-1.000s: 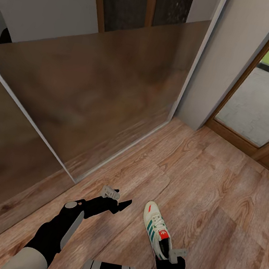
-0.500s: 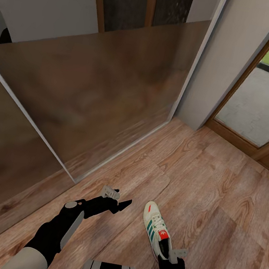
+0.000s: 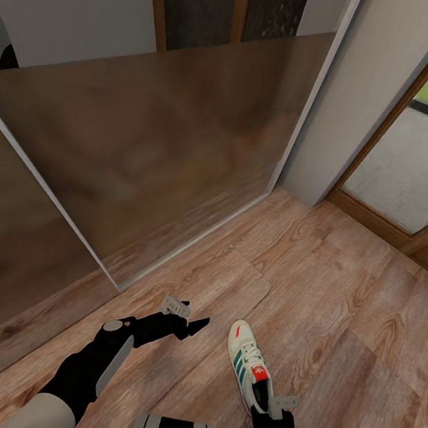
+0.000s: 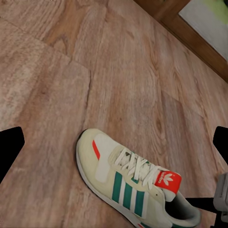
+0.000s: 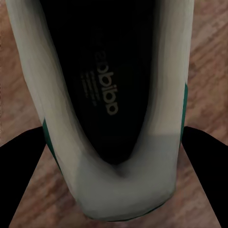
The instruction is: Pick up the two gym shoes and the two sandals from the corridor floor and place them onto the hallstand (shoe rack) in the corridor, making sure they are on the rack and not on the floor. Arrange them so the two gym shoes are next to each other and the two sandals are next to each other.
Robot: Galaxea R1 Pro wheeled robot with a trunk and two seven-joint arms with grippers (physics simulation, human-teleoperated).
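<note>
- Large brown reflective wall panel point(image 3: 134, 151) at left; its surface blurred, nothing legible in it.
- Black left gripper point(image 3: 185, 320) hovers over light brown wood-plank floor point(image 3: 339, 299), fingers spread, holding nothing.
- White lace-up gym shoe with green stripes point(image 3: 250, 368) lies on floor; black right gripper point(image 3: 272, 408) straddles its heel, fingers point(image 5: 199, 156) flanking both sides; contact unclear.
- Open floor beyond toe, toward wood-framed doorway point(image 3: 394, 225) at right.

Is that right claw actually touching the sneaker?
Cannot tell. In the right wrist view the right gripper straddles the gym shoe's heel, fingers close beside it, but neither contact nor gap shows plainly.
</note>
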